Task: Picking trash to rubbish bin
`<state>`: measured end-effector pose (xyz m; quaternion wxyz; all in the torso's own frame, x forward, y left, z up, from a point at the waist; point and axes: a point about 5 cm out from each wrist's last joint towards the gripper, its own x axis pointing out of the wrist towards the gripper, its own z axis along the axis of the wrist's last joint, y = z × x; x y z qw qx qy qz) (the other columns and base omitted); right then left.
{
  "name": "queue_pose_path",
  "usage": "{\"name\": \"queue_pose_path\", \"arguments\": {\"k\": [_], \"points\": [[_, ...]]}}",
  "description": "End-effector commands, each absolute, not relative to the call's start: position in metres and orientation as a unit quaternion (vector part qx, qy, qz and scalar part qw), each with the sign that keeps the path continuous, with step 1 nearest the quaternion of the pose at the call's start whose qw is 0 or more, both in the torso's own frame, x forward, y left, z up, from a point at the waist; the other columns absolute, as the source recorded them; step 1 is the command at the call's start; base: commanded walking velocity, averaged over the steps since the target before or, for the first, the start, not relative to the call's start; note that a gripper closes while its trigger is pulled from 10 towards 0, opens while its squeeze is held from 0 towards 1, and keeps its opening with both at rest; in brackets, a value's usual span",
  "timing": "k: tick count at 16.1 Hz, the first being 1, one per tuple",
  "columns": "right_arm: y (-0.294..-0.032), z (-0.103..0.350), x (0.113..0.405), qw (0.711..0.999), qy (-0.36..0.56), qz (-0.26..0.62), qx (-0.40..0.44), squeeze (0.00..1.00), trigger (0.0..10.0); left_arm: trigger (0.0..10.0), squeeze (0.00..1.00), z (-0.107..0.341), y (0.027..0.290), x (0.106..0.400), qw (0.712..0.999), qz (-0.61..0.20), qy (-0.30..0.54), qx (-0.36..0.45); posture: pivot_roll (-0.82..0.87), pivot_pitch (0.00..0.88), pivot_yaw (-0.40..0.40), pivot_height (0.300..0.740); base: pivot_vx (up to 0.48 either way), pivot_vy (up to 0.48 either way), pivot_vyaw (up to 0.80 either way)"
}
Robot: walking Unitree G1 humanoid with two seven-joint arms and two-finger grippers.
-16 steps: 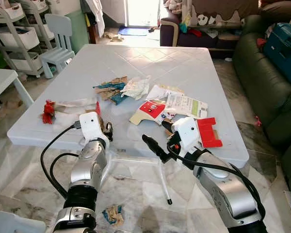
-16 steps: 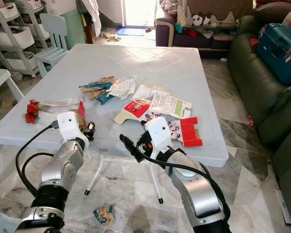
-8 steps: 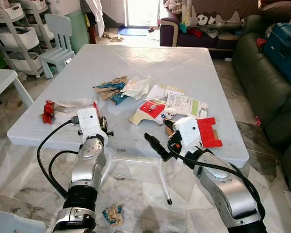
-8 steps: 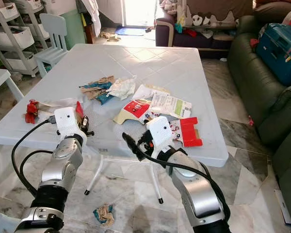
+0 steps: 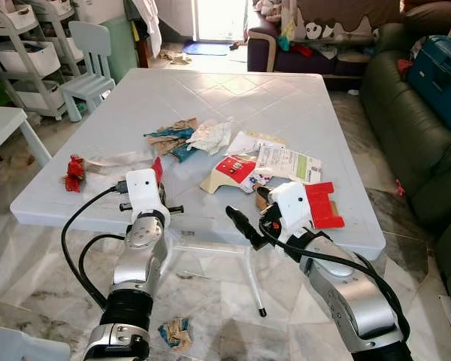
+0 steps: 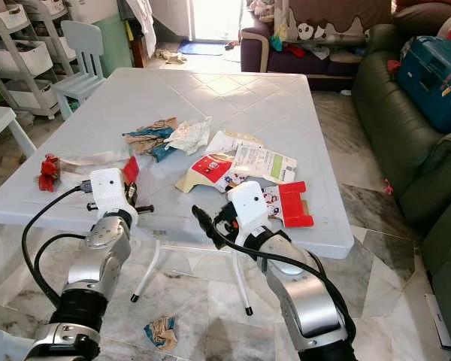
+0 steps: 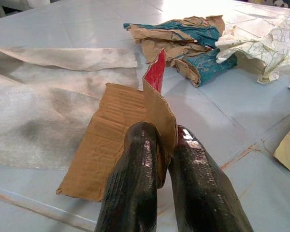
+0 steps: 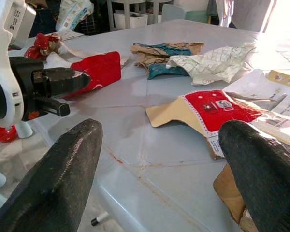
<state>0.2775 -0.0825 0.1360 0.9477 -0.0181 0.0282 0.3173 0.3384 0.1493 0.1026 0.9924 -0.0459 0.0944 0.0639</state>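
On the white table [image 5: 233, 90] lies scattered trash. My left gripper [image 7: 159, 164] is shut on a piece of brown cardboard with a red face [image 7: 116, 130], near the table's front left edge [image 5: 156, 169]. The piece is partly lifted, its far end resting on the table. My right gripper [image 5: 249, 212] hovers open at the front edge, nothing between its fingers [image 8: 53, 179]. Beyond it lie a red and white carton [image 5: 233, 171], a printed leaflet [image 5: 287, 162] and a red box piece [image 5: 322, 204]. Further back are crumpled brown and teal paper [image 5: 171, 137] and white paper [image 5: 212, 134].
A red wrapper [image 5: 74, 171] and a pale plastic strip [image 5: 113, 159] lie at the table's left edge. A crumpled scrap [image 5: 174, 332] is on the floor by my left arm. A green sofa [image 5: 413, 128] with a blue case [image 5: 440, 68] stands at right, a small chair [image 5: 90, 60] at back left.
My left gripper has turned and risen slightly with the cardboard, whose red face now stands up beside the wrist. The right gripper has barely moved.
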Motion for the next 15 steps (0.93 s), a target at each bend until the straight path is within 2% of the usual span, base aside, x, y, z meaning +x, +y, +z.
{"name": "queue_pose_path", "arguments": {"k": [1,5,6,7,11,13,14,15], "points": [[-0.085,0.137,0.279,0.949,0.026,0.313,-0.020,0.00,10.0,0.0,0.00,0.104,0.148,0.339,0.993,0.054,0.089,-0.047,-0.13,0.000,-0.033,0.740,0.000,0.000,0.00],[-0.087,0.137,0.280,0.951,0.025,0.307,-0.022,0.00,10.0,0.0,0.00,0.110,0.146,0.340,0.996,0.053,0.064,-0.028,-0.13,0.000,-0.031,0.740,0.000,0.000,0.00],[-0.087,0.137,0.280,0.952,0.023,0.305,-0.022,0.00,10.0,0.0,0.00,0.117,0.144,0.340,0.998,0.046,0.038,-0.007,-0.13,0.000,-0.031,0.740,0.000,0.000,0.00],[-0.089,0.140,0.282,0.955,0.011,0.295,-0.023,0.00,10.0,0.0,0.00,0.131,0.146,0.339,0.997,0.056,-0.023,0.049,-0.14,0.000,-0.030,0.740,0.000,0.000,0.00],[-0.094,0.147,0.288,0.963,-0.009,0.268,-0.025,0.00,10.0,0.0,0.00,0.151,0.153,0.334,0.986,0.089,-0.099,0.099,-0.13,0.000,-0.031,0.740,0.000,0.000,0.00],[-0.097,0.150,0.294,0.968,-0.022,0.250,-0.030,0.00,10.0,6.4,0.00,0.154,0.157,0.330,0.980,0.097,-0.120,0.123,-0.12,0.000,-0.030,0.740,0.000,0.000,0.00],[-0.097,0.151,0.295,0.968,-0.023,0.246,-0.031,0.00,10.0,6.7,0.00,0.152,0.159,0.328,0.980,0.099,-0.117,0.128,-0.11,0.000,-0.029,0.740,0.000,0.000,0.00],[-0.096,0.151,0.296,0.969,-0.025,0.244,-0.030,0.00,10.0,4.6,0.00,0.150,0.160,0.328,0.981,0.103,-0.110,0.122,-0.11,0.000,-0.027,0.740,0.000,0.000,0.00]]}}
